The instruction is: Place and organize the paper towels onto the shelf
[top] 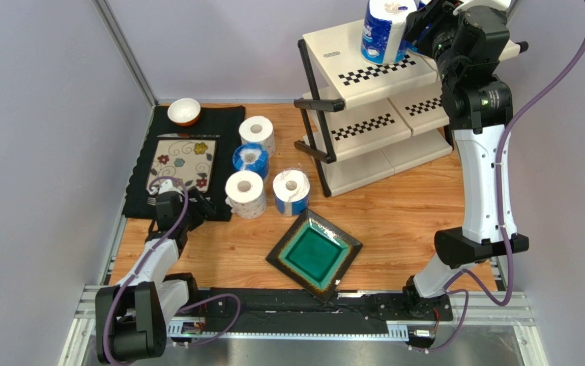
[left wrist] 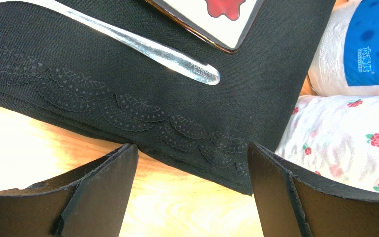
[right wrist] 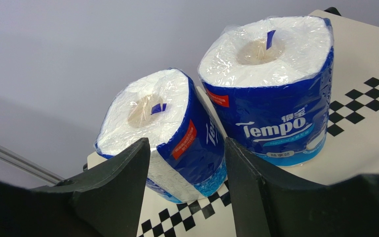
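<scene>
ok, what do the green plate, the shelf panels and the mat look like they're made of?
Green plate: probably glazed ceramic, glossy with bright reflections. Shelf panels: likely plastic, smooth cream and matte, on a black tube frame. Mat: woven black fabric with an embossed scalloped border.

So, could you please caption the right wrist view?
Right end effector in front of a tilted Tempo roll beside an upright one on the shelf.

Pale grey panel walls (top: 36,114) enclose the workspace on three sides (a metal strut runs up the back left corner). The light wooden tabletop (top: 402,213) sits under even, soft light.
</scene>
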Controlling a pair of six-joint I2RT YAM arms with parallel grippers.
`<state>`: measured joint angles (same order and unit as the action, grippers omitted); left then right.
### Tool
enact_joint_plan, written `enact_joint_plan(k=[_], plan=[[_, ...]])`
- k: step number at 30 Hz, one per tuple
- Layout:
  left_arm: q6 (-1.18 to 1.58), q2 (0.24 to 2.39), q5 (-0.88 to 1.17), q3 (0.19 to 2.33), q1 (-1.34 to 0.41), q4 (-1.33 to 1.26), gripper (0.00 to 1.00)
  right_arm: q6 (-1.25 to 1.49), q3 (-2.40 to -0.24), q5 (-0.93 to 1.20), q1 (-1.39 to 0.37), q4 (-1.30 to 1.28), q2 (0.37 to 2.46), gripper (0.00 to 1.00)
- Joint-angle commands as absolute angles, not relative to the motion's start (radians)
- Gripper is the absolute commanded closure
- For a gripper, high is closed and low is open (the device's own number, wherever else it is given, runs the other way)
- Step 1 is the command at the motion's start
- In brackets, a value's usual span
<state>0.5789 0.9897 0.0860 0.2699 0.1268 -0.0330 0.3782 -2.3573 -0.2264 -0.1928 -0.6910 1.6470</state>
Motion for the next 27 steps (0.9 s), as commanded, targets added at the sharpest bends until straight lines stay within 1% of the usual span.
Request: enact_joint_plan(k=[1,4,6,8,9,14,16,19,21,22,23,25,27], plan=[[0.588,1.009,0.081,0.249,0.137,0.026,0.1,0.39,-2.387,-0.207,-0.187,-0.652,1.644,0.4],[0.588,1.011,0.083,0.25,0.138,0.028,0.1,0.388,-2.356,-0.207,-0.187,-0.637,1.611,0.4],[0.589,1.011,0.084,0.25,0.14,0.025,0.1,0.382,-2.287,-0.186,-0.187,-0.608,1.576,0.4],[0.588,1.011,0.086,0.249,0.14,0.025,0.09,0.377,-2.222,-0.166,-0.187,-0.543,1.499,0.4],[0.588,1.012,0.086,0.25,0.14,0.026,0.09,0.377,-2.148,-0.157,-0.187,-0.497,1.467,0.4],[0.589,1.008,0.083,0.249,0.141,0.025,0.1,0.38,-1.944,-0.115,-0.187,-0.428,1.268,0.4],[0.589,1.006,0.087,0.247,0.14,0.023,0.1,0.379,-1.855,-0.146,-0.186,-0.407,1.215,0.39],[0.591,1.009,0.094,0.247,0.14,0.021,0.1,0.359,-1.803,-0.283,-0.186,-0.413,1.146,0.39],[0.592,1.011,0.098,0.247,0.141,0.02,0.1,0.351,-1.815,-0.351,-0.181,-0.46,1.143,0.39],[0.592,1.011,0.1,0.247,0.14,0.02,0.1,0.356,-1.877,-0.415,-0.173,-0.503,1.158,0.39],[0.592,1.008,0.1,0.247,0.14,0.02,0.1,0.357,-1.928,-0.431,-0.141,-0.55,1.185,0.39],[0.592,1.008,0.098,0.245,0.14,0.021,0.1,0.379,-1.992,-0.392,-0.089,-0.639,1.259,0.39],[0.592,1.006,0.101,0.245,0.14,0.021,0.1,0.432,-2.039,-0.318,0.038,-0.664,1.291,0.39]])
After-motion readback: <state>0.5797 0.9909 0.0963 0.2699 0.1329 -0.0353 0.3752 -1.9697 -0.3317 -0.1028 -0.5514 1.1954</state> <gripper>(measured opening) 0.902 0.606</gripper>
